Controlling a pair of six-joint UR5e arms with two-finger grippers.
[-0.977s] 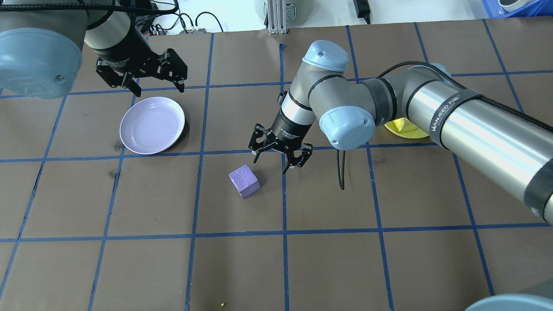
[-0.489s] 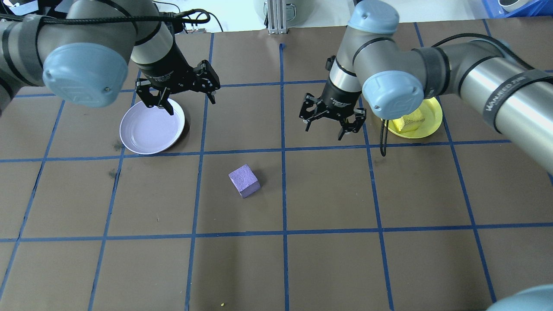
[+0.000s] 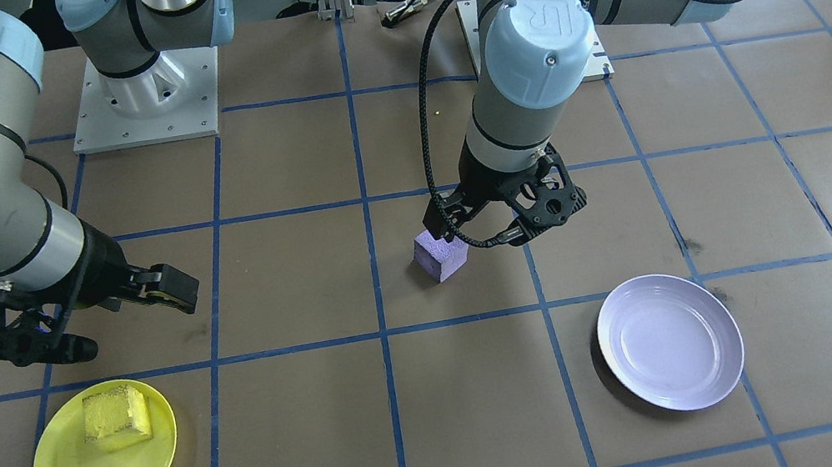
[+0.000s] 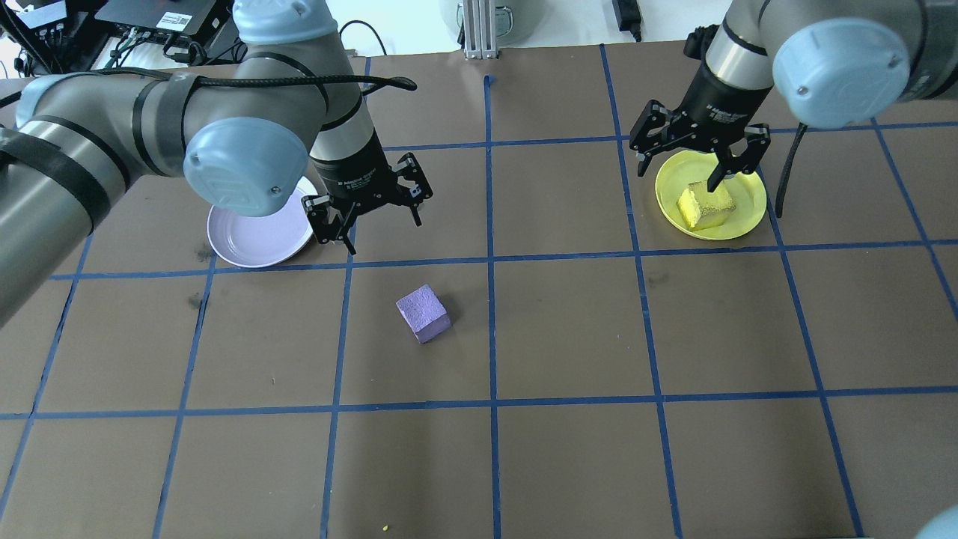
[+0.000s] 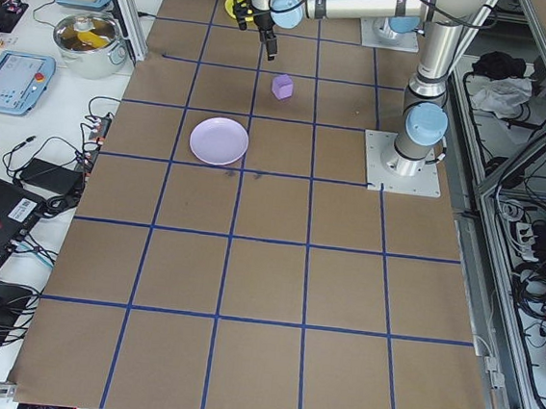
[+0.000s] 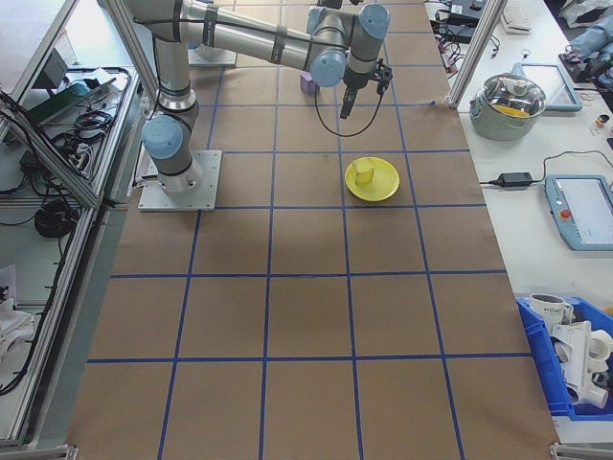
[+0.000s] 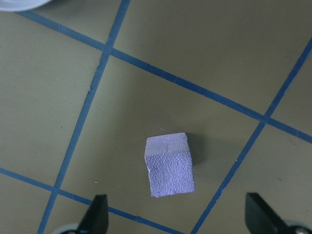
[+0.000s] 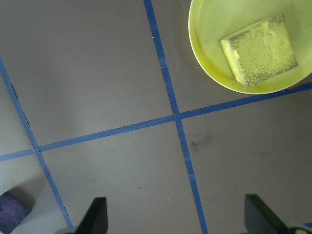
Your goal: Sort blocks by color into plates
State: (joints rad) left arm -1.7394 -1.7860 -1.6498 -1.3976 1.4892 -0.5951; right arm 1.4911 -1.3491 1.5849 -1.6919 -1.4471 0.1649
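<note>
Purple block (image 4: pixel 423 313) rests on the brown table (image 4: pixel 569 449), unmoved since a second ago, nearer the robot than the left gripper (image 4: pixel 369 215). That gripper, jaws spread and empty, has travelled from beyond the lavender plate (image 4: pixel 254 239) to a spot between plate and block. In the left wrist view the block (image 7: pixel 169 165) lies ahead of the fingertips (image 7: pixel 97 214), untouched, roughly centred between them. The right gripper (image 4: pixel 700 157), jaws apart and empty, has withdrawn from beside the purple block to beside the yellow plate (image 4: pixel 741 217), which holds the yellow block (image 4: pixel 705 205). The surface is brown paper crossed by blue tape lines (image 4: pixel 490 187). The front view shows both arm bases; the side views show a cooking pot (image 5: pixel 88 38) and tablets on benches, hidden from overhead.
</note>
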